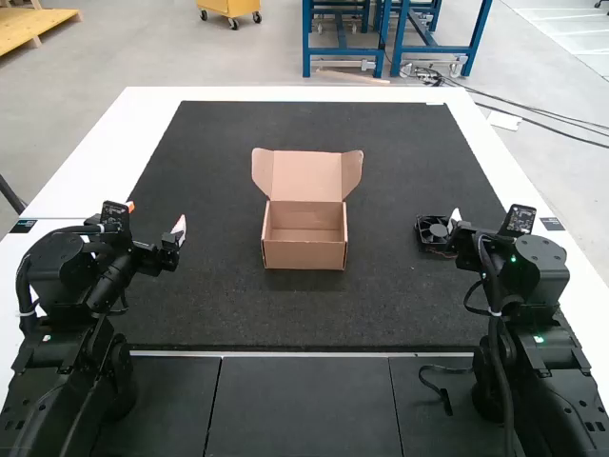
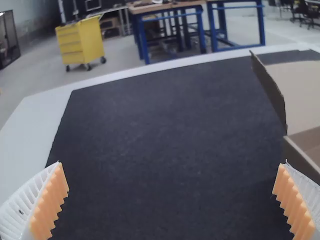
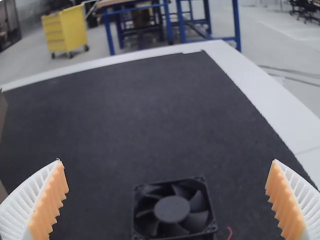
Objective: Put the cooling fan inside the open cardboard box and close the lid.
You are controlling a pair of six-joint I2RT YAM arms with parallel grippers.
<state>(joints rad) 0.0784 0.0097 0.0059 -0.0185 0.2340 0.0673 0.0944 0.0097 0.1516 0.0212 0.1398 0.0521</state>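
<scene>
**Operator:** State the edges and the room to move.

**Technician:** The white surface [image 1: 86, 152] carries a black mat [image 1: 304, 314] that stops short of its edges on every side shown. The cardboard box [image 1: 304, 252] stands at mid-mat with its opening up. Its lid [image 1: 306, 176] is raised along the far wall. The box's long axis runs left to right. A wide stretch of mat separates the box from each arm.

**Operator:** Left arm?

**Technician:** The left gripper [image 2: 170, 167] is low over the mat, left of the box. Its fingers [image 2: 47, 200] are spread wide and hold nothing. The left wrist view shows the near box wall just beside one finger, not touching it.

**Operator:** Right arm and the fan?

**Technician:** The right gripper [image 3: 166, 162] is also spread wide with nothing held. The cooling fan [image 3: 172, 210] lies on the mat right of the box, well apart from it and near the mat's right edge. It sits between the two right fingers [image 3: 287, 200], touching neither.

**Operator:** Fan orientation?

**Technician:** It lies flat with the hub and blades facing up. The frame is square, so no long axis can be given. A thin red wire [image 3: 229, 231] shows at one corner.
</scene>
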